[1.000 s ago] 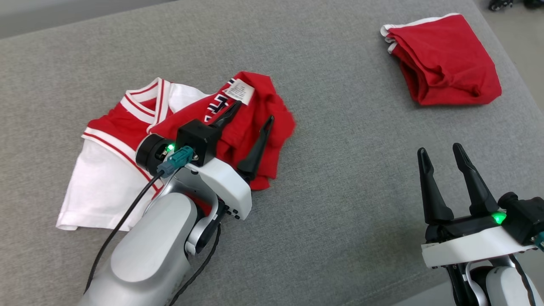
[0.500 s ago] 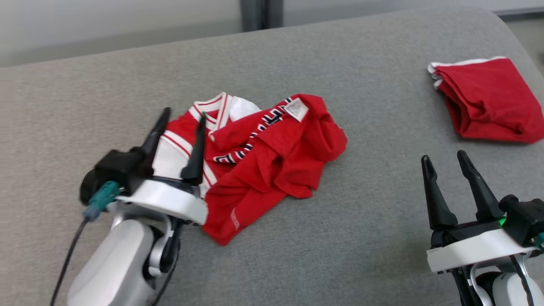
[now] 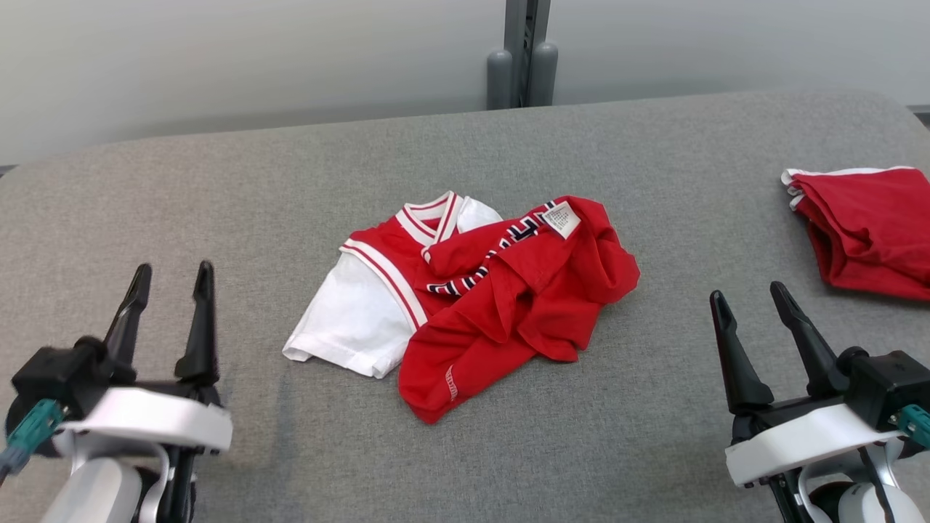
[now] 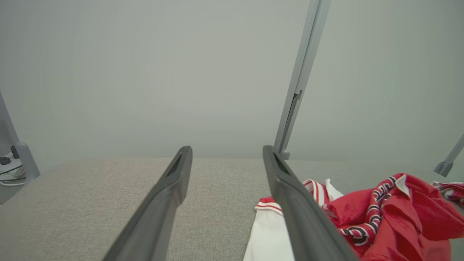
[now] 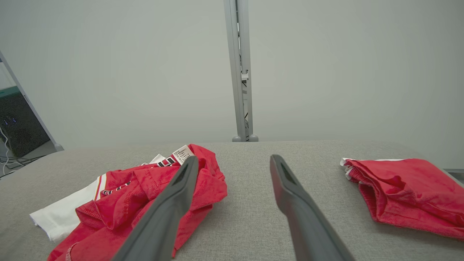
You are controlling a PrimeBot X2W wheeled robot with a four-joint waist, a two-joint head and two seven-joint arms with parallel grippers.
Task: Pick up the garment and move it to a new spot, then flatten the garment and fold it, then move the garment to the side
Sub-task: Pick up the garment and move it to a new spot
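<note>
A crumpled red and white garment (image 3: 472,298) with a striped collar and a white label lies in a heap at the middle of the grey padded table (image 3: 290,181). It also lies at the lower right of the left wrist view (image 4: 380,221) and at the lower left of the right wrist view (image 5: 145,195). My left gripper (image 3: 168,285) stands open and empty at the lower left, well apart from the garment. My right gripper (image 3: 748,299) stands open and empty at the lower right.
A folded red cloth with white trim (image 3: 864,229) rests near the table's right edge, also in the right wrist view (image 5: 406,192). A grey metal post (image 3: 522,54) rises behind the table against a pale wall. Bare table surface lies between the garment and each gripper.
My left gripper has drawn back from over the garment to the lower left, open throughout. The head camera has tilted up, shifting the whole scene. The garment's lower red part, hidden under my left arm before, now shows.
</note>
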